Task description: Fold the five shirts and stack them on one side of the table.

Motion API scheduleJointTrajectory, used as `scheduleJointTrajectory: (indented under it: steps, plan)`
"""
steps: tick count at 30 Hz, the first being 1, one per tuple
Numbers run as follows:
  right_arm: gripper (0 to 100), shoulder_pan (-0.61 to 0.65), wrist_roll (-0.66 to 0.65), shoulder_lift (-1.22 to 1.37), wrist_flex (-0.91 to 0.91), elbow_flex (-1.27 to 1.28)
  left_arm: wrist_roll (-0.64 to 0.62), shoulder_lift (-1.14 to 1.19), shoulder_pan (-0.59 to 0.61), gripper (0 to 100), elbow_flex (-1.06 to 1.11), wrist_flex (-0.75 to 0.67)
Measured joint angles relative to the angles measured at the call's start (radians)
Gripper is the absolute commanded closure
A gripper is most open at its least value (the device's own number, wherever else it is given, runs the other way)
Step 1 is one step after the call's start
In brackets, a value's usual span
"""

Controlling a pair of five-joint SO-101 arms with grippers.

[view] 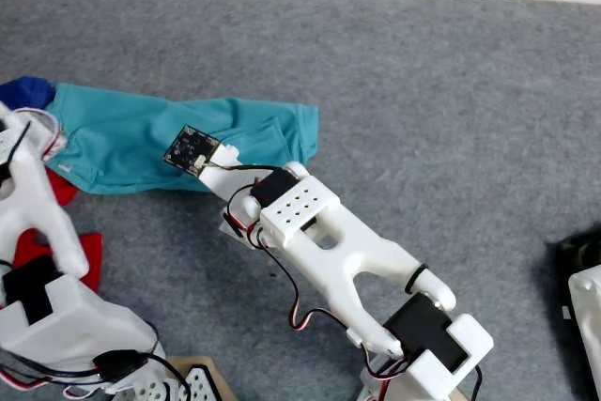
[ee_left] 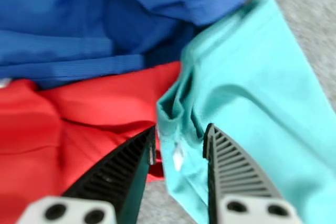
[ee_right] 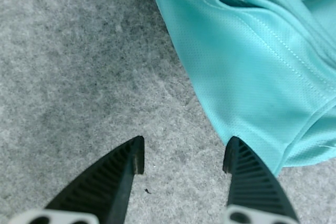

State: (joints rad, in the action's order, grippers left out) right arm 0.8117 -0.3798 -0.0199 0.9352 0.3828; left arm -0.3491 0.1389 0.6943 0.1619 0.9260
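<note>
While looking down from above, can spot the teal shirt (view: 122, 138) stretched out around 10 o'clock on the gray tabletop (view: 451, 91), with a blue shirt (view: 26, 91) bunched at 9 and a red shirt (view: 86, 253) down at 8. Found the left end effector (ee_left: 179, 145) spread, straddling a teal fold right next to the red. Caught the right end effector (ee_right: 184, 156) spread too, over bare tabletop just beside the teal hem.

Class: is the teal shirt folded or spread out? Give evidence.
Partly folded: the teal shirt lies in a long, narrow strip on the grey table.
</note>
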Motion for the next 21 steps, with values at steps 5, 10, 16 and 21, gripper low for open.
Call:
scheduleJointTrajectory:
  steps: [5, 10, 16, 21]
  plan:
    - [74.9, 0.0, 0.0, 0.0, 0.0, 0.0, 0.002, 0.0, 0.002, 84, 0.0, 0.0]
    - [74.9, 0.0, 0.0, 0.0, 0.0, 0.0, 0.002, 0.0, 0.002, 84, 0.0, 0.0]
    - [74.9, 0.012, 0.0, 0.0, 0.0, 0.0, 0.002, 0.0, 0.002, 84, 0.063, -0.068]
    - [74.9, 0.017, 0.0, 0.0, 0.0, 0.0, 0.0, 0.0, 0.002, 84, 0.084, -0.109]
